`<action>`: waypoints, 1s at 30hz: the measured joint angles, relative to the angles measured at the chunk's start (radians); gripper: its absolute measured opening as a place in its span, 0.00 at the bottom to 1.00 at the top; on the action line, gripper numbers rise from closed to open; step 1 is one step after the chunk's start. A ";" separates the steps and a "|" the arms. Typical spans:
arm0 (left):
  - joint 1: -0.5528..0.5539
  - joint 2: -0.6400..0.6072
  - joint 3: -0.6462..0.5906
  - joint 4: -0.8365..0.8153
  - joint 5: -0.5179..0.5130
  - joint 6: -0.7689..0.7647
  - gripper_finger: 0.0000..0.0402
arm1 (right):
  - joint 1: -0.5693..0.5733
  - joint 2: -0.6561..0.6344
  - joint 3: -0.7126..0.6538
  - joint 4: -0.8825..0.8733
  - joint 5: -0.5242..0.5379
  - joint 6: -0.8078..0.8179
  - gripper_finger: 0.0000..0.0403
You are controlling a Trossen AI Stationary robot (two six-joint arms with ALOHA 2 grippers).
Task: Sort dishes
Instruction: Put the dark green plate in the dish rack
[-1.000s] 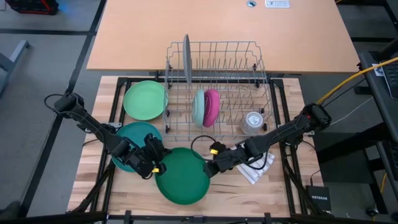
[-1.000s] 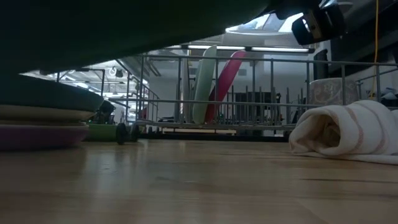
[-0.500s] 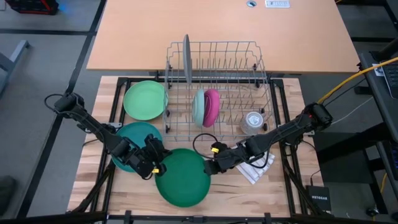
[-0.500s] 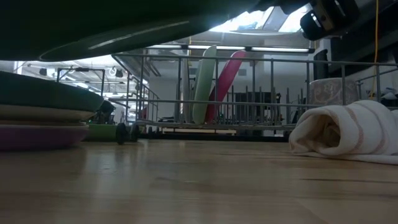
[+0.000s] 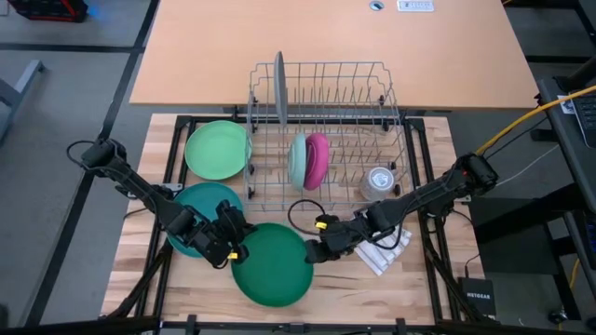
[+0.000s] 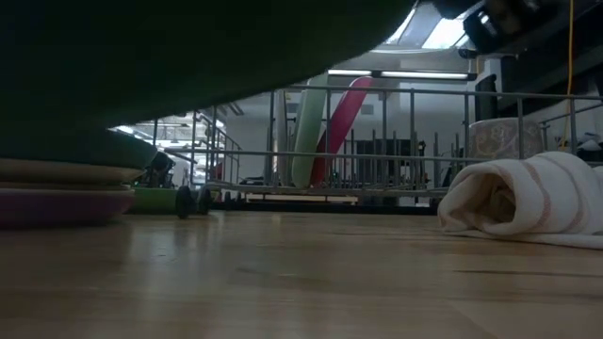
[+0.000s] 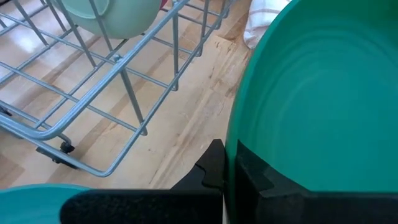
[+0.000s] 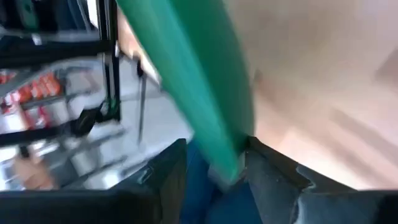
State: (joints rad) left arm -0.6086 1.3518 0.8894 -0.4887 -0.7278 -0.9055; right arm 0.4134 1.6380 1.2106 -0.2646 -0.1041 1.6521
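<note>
A dark green plate (image 5: 272, 265) hangs level above the table's near middle, between my two grippers. My left gripper (image 5: 233, 249) is shut on its left rim. My right gripper (image 5: 315, 252) is at the plate's right rim. In the right wrist view its fingers stand apart on either side of that rim (image 8: 225, 163), with a gap on one side, so it is open. The low view shows the plate's underside (image 6: 141, 56) as a dark mass overhead. A teal plate (image 5: 197, 212) tops a stack at the left. My left gripper pinches the dark green plate's left rim (image 7: 244, 134) between its two fingers, one on the outer side (image 7: 212, 171) and one on the plate's inner face (image 7: 264, 186). It comes slanting down from the table's left. The plate is lifted clear of the table.
The wire dish rack (image 5: 321, 140) stands behind, with an upright grey plate (image 5: 279, 88), a light green and a pink dish (image 5: 309, 160) and a glass cup (image 5: 377, 183) in it. A light green plate (image 5: 217, 149) lies left of the rack. A striped cloth (image 5: 386, 247) lies under the right arm.
The dark green plate has rocked in place. In the low view its underside first rose a little, then sank lower and now covers more of the picture. My right gripper has rolled at the plate's right rim. My left gripper has kept its hold.
</note>
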 joint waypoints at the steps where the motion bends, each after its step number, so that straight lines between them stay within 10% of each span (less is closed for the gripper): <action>1: 0.000 0.000 0.000 0.000 -0.003 0.003 0.00 | -0.010 -0.001 0.000 0.011 -0.064 0.022 0.41; 5: 0.002 0.000 -0.001 0.004 -0.047 0.028 0.00 | -0.028 -0.008 0.001 0.101 -0.248 0.055 0.42; 12: -0.007 0.000 0.002 0.088 -0.104 0.125 0.00 | -0.027 -0.112 0.001 0.323 -0.237 0.071 0.42; 20: -0.025 -0.001 0.118 0.186 -0.283 0.434 0.00 | -0.028 -0.301 0.002 0.402 -0.009 -0.073 0.42; 30: 0.084 -0.007 0.394 0.270 -0.848 1.195 0.00 | -0.028 -0.535 0.002 0.543 0.467 -0.538 0.42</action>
State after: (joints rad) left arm -0.5244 1.3445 1.2833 -0.2189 -1.5759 0.2900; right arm 0.3859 1.1031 1.2125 0.2780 0.3633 1.1139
